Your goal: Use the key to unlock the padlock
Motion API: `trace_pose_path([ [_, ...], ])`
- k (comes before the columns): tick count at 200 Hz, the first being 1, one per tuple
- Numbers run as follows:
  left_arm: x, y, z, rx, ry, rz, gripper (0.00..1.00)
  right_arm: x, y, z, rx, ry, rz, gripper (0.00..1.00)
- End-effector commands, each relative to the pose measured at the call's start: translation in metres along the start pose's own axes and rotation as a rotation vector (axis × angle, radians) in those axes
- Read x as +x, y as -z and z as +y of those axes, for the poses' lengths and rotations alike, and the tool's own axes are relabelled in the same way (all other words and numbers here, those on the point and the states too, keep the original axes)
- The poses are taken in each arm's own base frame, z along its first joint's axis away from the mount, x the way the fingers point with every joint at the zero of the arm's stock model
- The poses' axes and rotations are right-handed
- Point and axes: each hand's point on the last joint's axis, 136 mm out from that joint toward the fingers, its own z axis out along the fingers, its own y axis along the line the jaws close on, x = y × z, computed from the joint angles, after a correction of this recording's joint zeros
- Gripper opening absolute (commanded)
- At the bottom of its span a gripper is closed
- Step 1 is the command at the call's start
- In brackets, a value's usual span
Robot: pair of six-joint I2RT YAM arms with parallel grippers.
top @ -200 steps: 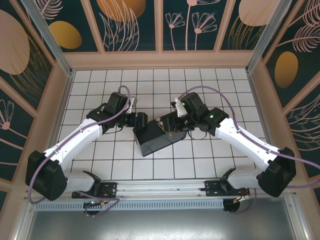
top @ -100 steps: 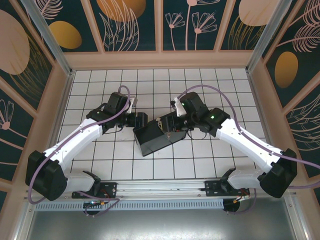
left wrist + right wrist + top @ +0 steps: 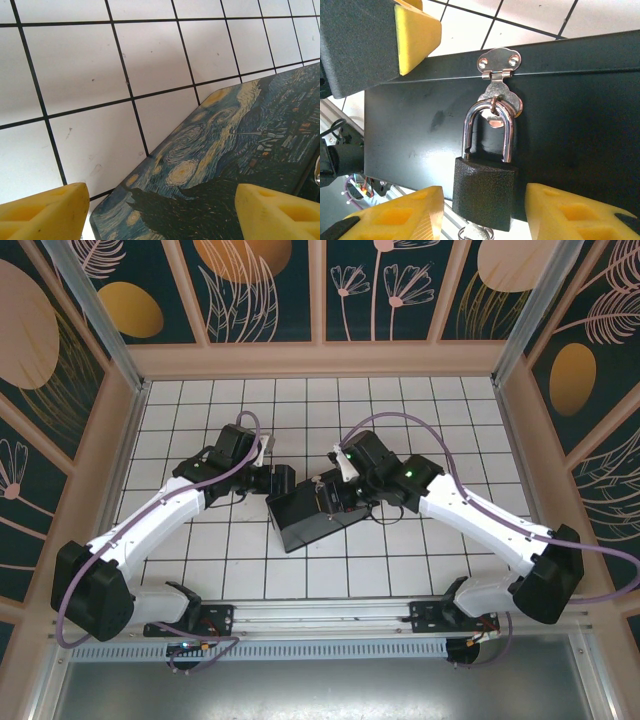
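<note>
while the padlock (image 3: 484, 192) hangs from the hasp (image 3: 496, 95) of the dark box (image 3: 405, 130), the right pincer (image 3: 484, 215) stands spread either side of its body; the left pincer (image 3: 160, 210) hovers spread over the painted lid (image 3: 240, 145).

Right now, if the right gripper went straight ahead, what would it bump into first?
Probably the padlock. Its dark body hangs on the front of the box, just ahead of the right gripper and between its yellow fingers. Depth is hard to judge.
</note>
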Motion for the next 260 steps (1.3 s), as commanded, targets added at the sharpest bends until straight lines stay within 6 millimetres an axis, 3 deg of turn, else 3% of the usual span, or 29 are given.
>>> trace_pose_path([
  [1, 0.023, -0.007, 0.013, -0.060, -0.016, 0.094, 0.77, 0.011, -0.007, -0.001, 0.036, 0.009, 0.057, 0.48],
  [95, 0.024, -0.005, 0.012, -0.056, -0.026, 0.091, 0.77, 0.032, -0.023, 0.010, 0.111, -0.033, 0.080, 0.31],
  [120, 0.023, -0.006, 0.012, -0.057, -0.025, 0.091, 0.77, 0.023, -0.019, 0.013, 0.084, -0.093, 0.000, 0.25],
  [157, 0.023, -0.007, 0.010, -0.044, -0.018, 0.090, 0.77, 0.002, -0.006, 0.036, 0.006, -0.119, -0.143, 0.19],
  [192, 0.023, -0.005, 0.010, -0.041, -0.022, 0.087, 0.77, 0.000, -0.011, 0.051, -0.011, -0.100, -0.145, 0.18],
  [260, 0.023, -0.004, 0.007, -0.028, -0.018, 0.077, 0.77, -0.010, -0.018, 0.079, 0.002, -0.043, -0.142, 0.28],
])
